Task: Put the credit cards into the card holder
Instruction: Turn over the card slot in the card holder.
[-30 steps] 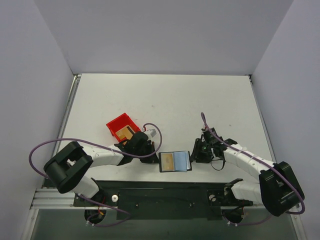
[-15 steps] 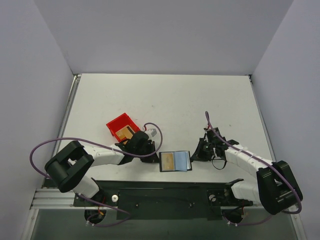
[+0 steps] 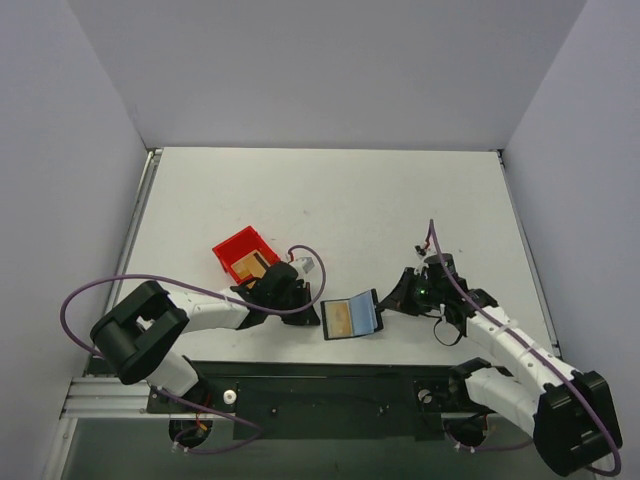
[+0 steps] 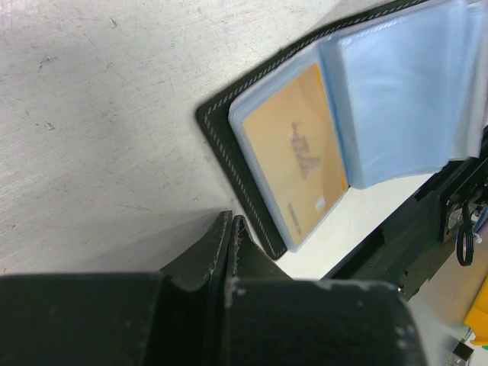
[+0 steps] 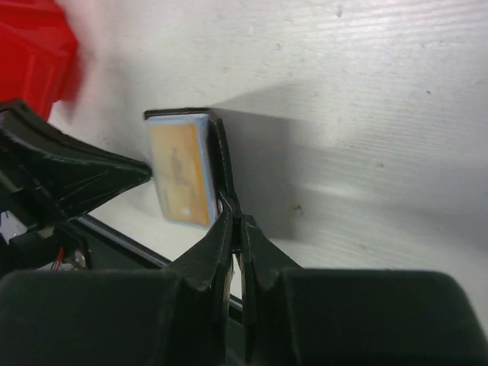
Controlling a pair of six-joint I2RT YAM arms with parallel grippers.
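- The holder [image 3: 350, 318] lay open near the middle of the table's [image 3: 330, 200] near edge. Its right cover was tilted up, and one card [image 4: 301, 156] sat in a left sleeve.
- The right pincer [image 5: 235, 221] was clamped on the raised cover's edge.
- The left pincer [image 4: 231, 221] was closed on nothing, just beside the left cover.
- Advice: swing the raised cover over to the left, and fold the holder shut.
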